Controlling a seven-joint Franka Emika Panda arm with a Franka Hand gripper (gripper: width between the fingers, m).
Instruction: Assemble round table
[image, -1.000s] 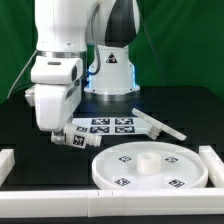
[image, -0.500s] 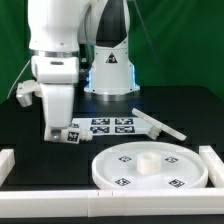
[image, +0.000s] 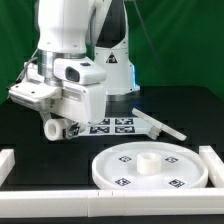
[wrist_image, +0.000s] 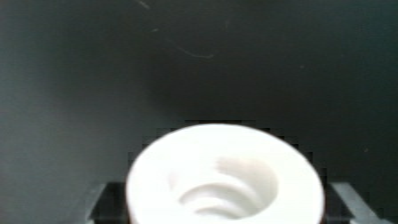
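Turned the gripper (image: 57, 126) partway around since half a second ago and lifted the leg (image: 50, 130) up off the black table (image: 190, 110). Pointed straight down back then; still does now, with the leg level and one round end facing out

Biggest first: round disc (image: 170, 158), flat on the table, rim up, with a small bump in the middle. Lower than the gripper and well apart from it, toward the exterior view's right. Left face up like that, most likely for taking the leg on that bump

Next, marker board (image: 112, 124), lying flat just beside the gripper on the exterior view's right, a bit behind the leg

Smallest, the leg again: squeezed between the two dark fingers (wrist_image: 118, 204), one on each side, with its hollow round end filling the space between them in the wrist view. Held tight like this, probably, to stop any slipping on the way over to the disc
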